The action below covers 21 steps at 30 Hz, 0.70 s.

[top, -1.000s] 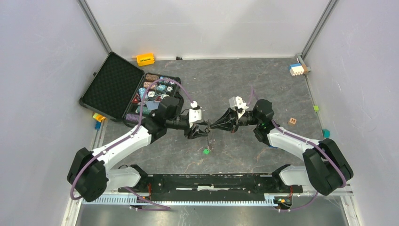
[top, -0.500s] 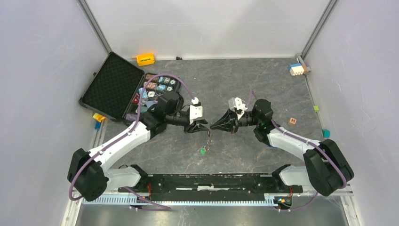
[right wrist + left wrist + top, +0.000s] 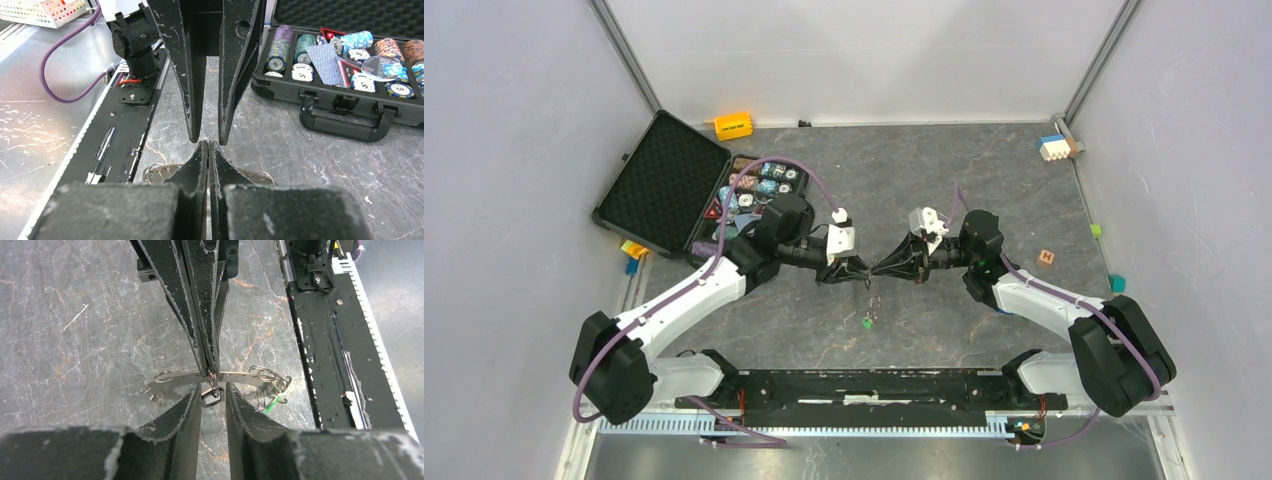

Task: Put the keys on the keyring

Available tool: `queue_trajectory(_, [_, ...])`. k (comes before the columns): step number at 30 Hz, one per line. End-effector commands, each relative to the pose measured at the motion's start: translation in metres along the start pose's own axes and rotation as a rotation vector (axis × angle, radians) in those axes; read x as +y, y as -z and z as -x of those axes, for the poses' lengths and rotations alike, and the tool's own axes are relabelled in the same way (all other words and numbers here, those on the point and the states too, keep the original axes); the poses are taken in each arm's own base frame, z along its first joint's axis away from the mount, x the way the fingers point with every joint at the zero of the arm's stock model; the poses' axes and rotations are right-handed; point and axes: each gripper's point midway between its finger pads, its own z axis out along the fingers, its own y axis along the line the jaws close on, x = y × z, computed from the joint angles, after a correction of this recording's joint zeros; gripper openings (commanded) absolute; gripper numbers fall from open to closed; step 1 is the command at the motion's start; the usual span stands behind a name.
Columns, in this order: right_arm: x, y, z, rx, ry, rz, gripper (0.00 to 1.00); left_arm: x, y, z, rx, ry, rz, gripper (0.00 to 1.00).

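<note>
While the clenched right gripper (image 3: 210,371) pinches the flat grey toothed keyring (image 3: 175,381), green-headed key (image 3: 272,404) already dangling, the left gripper (image 3: 213,390), jaws parted, flanks a small dark key (image 3: 211,399), seemingly threaded on.

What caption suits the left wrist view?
Right gripper pinches the keyring; left gripper, fingers apart, flanks a small dark piece on it; green key hangs alongside.

Bright, even overhead light; faint, soft shadows lie on the worktop (image 3: 904,160). Wrist views are sharp at mid-distance and blurred along their bottom edges. The keyring (image 3: 170,382) glints mildly.
</note>
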Motion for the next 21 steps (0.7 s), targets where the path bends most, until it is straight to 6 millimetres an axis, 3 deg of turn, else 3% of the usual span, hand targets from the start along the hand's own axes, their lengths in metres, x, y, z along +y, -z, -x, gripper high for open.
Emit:
queue_trajectory(1, [-0.0051, -0.0010, 0.0230, -0.034, 0.086, -0.007, 0.00, 0.0002, -0.0024, 0.0153, -0.035, 0.004, -0.024, 0.31])
queue_trajectory(21, [-0.0052, -0.0011, 0.0202, -0.027, 0.087, -0.007, 0.00, -0.0004, -0.0065, 0.0167, -0.051, 0.034, -0.042, 0.18])
